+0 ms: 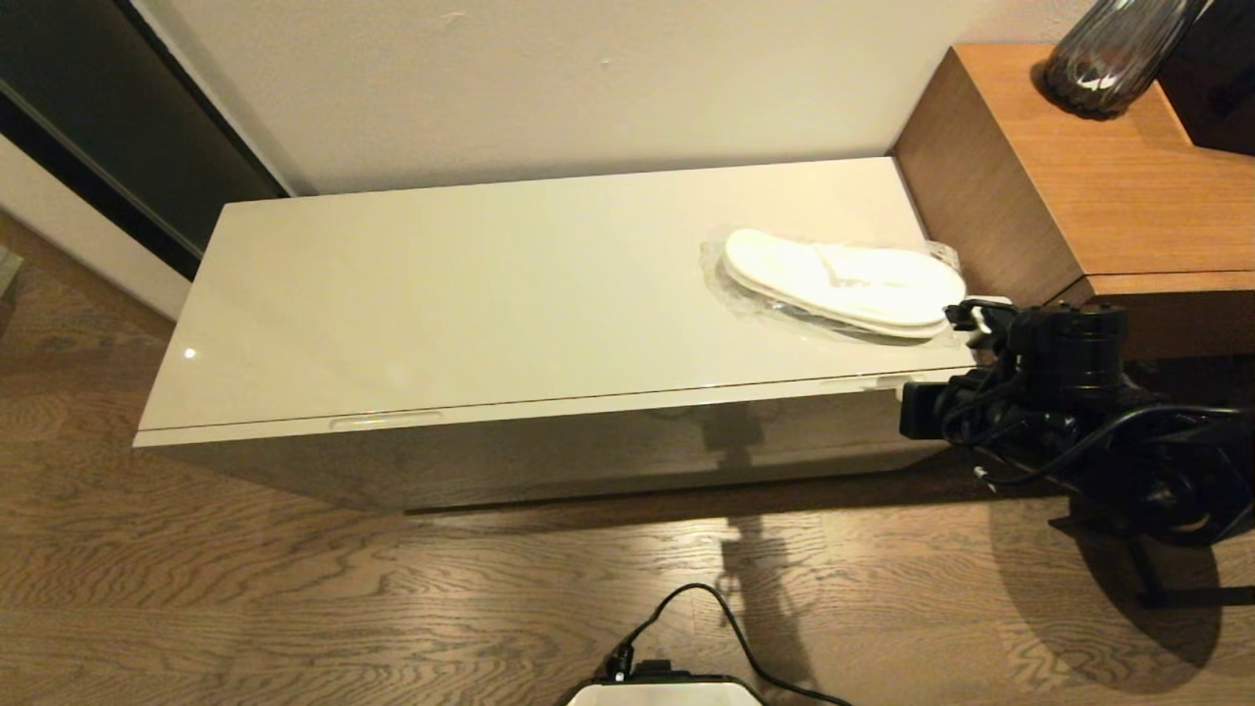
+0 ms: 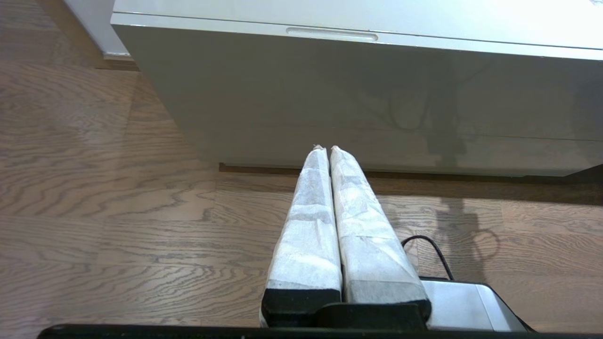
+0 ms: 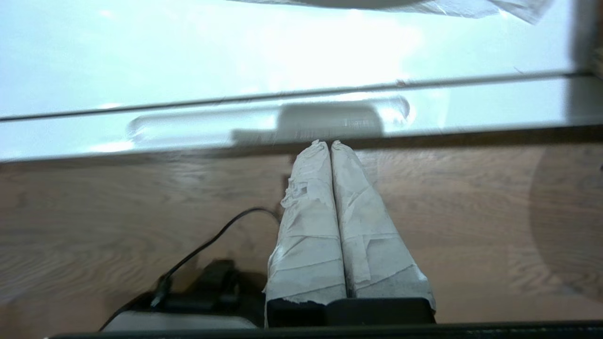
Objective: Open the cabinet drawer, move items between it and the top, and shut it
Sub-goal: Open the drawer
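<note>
Across the frame's middle, one cabinet drawer [image 1: 549,407] is sitting closed, one pair of slippers [image 1: 845,282] is lying upper right on the top [image 1: 471,284], and the right gripper [image 3: 330,143], fingers pressed together empty, is hovering just below-right of them.

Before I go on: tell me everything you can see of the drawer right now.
The drawer is shut, its glossy beige-grey front spanning the cabinet's width just under the top. Two slim recessed handle slots sit along its upper edge. The right gripper, fingers shut, points at the right-hand slot; contact can't be told. Its inside is hidden.
</note>
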Motion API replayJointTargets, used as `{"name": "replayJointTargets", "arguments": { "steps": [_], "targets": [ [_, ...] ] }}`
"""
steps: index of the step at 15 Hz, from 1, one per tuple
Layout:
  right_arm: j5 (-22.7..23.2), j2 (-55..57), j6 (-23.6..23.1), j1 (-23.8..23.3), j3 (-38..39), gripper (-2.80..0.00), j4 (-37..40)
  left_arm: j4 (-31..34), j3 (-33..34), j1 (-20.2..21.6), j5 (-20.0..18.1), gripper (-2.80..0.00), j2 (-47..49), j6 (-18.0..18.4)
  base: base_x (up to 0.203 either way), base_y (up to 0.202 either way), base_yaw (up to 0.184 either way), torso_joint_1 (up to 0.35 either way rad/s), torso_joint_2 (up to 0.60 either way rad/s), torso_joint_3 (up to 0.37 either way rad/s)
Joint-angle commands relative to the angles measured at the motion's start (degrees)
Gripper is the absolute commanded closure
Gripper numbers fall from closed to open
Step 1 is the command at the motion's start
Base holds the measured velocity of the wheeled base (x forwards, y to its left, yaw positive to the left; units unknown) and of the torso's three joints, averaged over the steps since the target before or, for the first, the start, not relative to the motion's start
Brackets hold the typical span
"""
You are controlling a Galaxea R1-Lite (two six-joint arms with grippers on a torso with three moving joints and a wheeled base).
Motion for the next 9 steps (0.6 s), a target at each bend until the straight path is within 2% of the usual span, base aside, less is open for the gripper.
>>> {"name": "replayJointTargets", "arguments": {
  "steps": [1,5,9],
  "targets": [
    [0.17,5.24,-0.22,0.02,-1.29,0.0,-1.96,-0.04,0.01,0.01,0.08,0.0,0.07,-0.05,0.0,0.0,0.0,0.0,0.0,0.0],
    [0.06,3.43,-0.22,0.03,-2.39,0.0,-1.57,-0.04,0.01,0.01,-0.01,0.0,0.07,-0.05,0.0,0.0,0.0,0.0,0.0,0.0],
    [0.09,-2.07,-0.07,0.06,-3.05,0.0,3.16,-0.04,0.01,0.01,-0.01,0.0,0.07,-0.05,0.0,0.0,0.0,0.0,0.0,0.0]
  ]
}}
